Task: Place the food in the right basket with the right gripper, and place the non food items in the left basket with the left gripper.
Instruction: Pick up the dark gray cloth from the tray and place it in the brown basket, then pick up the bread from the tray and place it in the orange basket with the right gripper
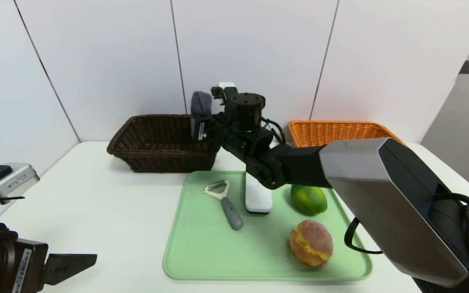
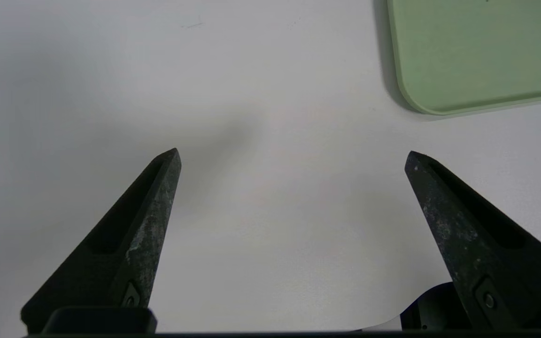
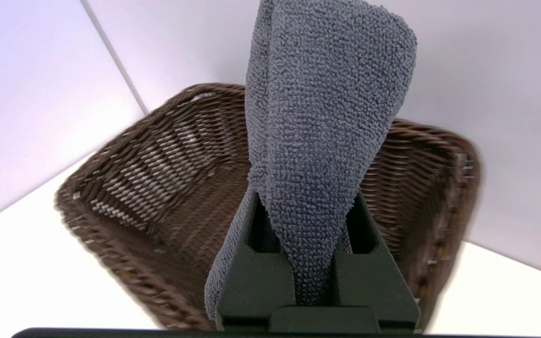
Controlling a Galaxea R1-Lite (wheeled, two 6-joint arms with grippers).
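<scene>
table (image 1: pixel 116 211) white | wall (image 1: pixel 255 53) pale, panelled | right hand (image 3: pixel 315 253) grasping grey cloth (image 3: pixel 322 103) | left hand (image 2: pixel 293 152) released

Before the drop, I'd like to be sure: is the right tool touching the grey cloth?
Touching: the right wrist view shows the cloth pinched between its jaws.

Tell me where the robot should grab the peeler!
Probably by the gray handle of the peeler, coming from above with one finger on each long side. It's thick and lies flat on the green tray, while the other end has the blade.
</scene>
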